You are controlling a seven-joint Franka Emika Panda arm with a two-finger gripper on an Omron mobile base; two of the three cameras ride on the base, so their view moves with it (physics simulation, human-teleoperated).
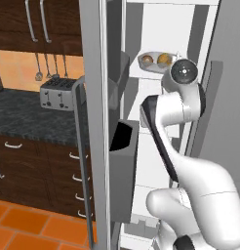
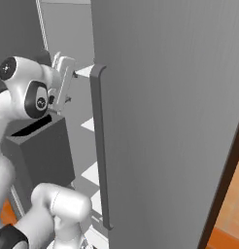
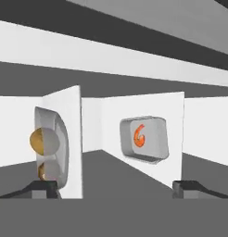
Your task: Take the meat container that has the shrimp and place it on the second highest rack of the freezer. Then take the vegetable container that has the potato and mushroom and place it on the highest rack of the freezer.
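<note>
The hand view is rolled sideways, so the freezer racks stand as upright white panels. The vegetable container point(image 3: 50, 149) with a potato and a mushroom rests against the left panel. The meat container point(image 3: 143, 138) with its orange shrimp rests against the right panel, one rack over. My gripper point(image 3: 118, 189) is open, with nothing between its fingertips point(image 3: 41, 187), and stays back from both containers. The vegetable container point(image 1: 153, 60) sits on an upper freezer rack, just left of my wrist. My hand point(image 2: 63, 80) reaches into the freezer at that height.
The open left freezer door point(image 1: 95, 122) with its handle point(image 1: 80, 146) and a dark door bin point(image 1: 124, 161) stands close to my arm. The grey right door point(image 2: 165, 121) is close on the other side. A toaster point(image 1: 57, 93) sits on the dark counter.
</note>
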